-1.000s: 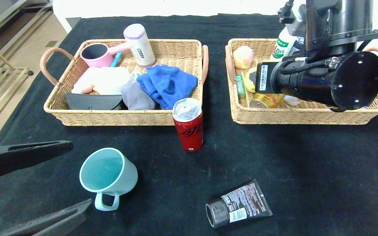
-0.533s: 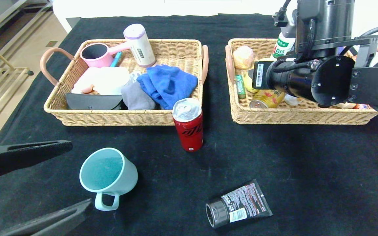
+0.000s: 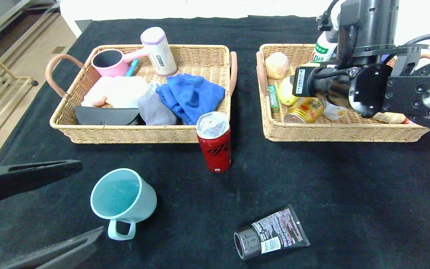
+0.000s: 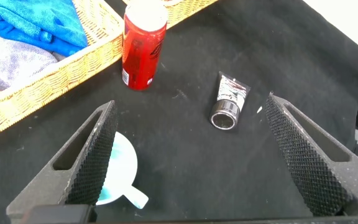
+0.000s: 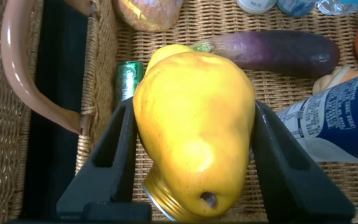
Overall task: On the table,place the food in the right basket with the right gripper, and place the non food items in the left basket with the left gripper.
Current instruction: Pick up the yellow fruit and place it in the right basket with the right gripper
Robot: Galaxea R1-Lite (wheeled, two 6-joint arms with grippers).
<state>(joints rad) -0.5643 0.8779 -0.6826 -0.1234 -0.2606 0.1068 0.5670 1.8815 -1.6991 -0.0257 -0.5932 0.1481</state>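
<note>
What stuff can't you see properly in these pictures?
- Right gripper: hidden by its own arm in the head view.
- Yellow pear: covers the gold can in the right wrist view.
- Teal mug: half behind a left gripper finger in the left wrist view.

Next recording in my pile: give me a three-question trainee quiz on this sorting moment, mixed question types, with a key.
1. True or false: the right tool is shut on a yellow pear above the right basket.
2. Which item stands upright on the table in front of the left basket?
A. the red soda can
B. the black tube
C. the teal mug
3. Fill in: the left tool is ____ and holds nothing, low over the table near the mug.

Key:
1. True
2. A
3. open
</note>
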